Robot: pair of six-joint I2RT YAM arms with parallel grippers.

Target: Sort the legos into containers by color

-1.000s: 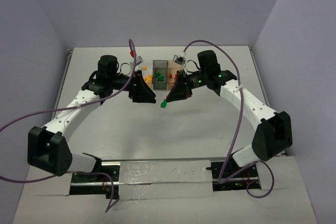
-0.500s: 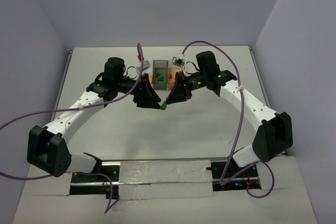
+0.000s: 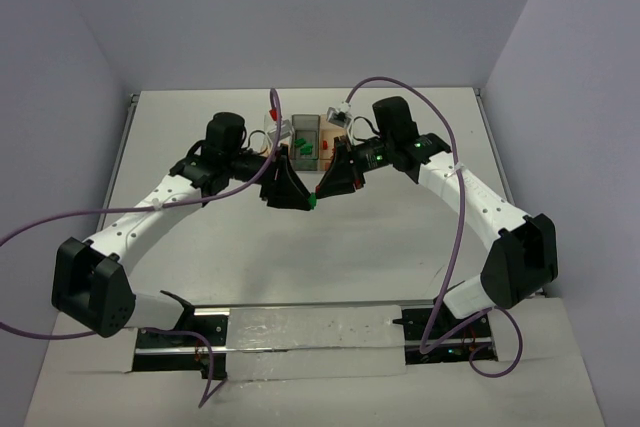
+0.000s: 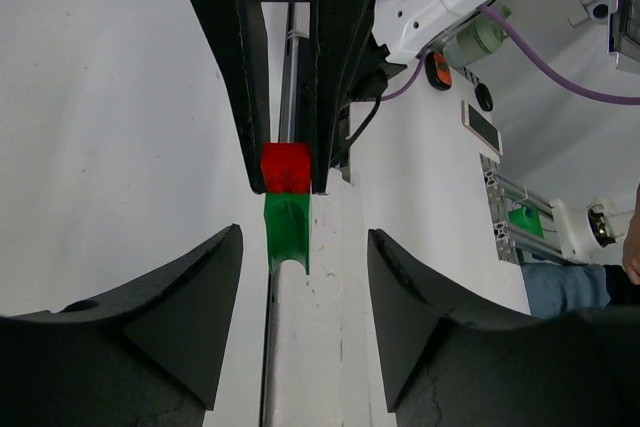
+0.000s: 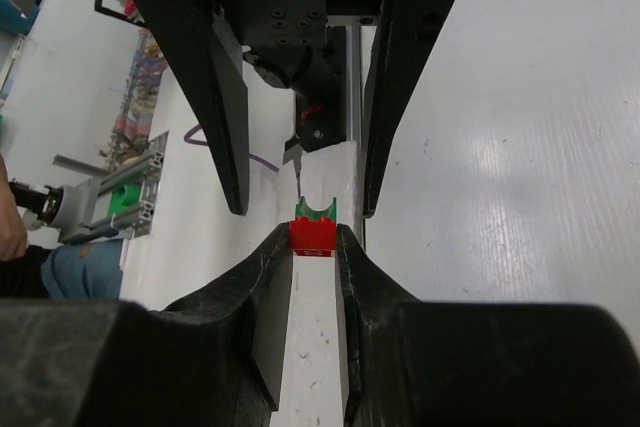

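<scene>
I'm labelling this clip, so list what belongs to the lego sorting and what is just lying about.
Job: red brick, pinched in the right gripper; green brick stuck to it, between the open left gripper fingers; containers.
Lying about: purple cable; phone in the background.

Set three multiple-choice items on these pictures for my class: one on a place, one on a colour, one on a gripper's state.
1. The red brick is: A lying loose; B pinched by the right gripper; C hidden from view.
2. The brick joined to it is: A green; B orange; C blue.
3. The left gripper is: A shut on a brick; B open, touching neither brick; C out of view.
Key: B, the right wrist view shows it squeezed from both sides; A, the green brick juts out beyond the red one; B, the left wrist view shows gaps on both sides.
</scene>
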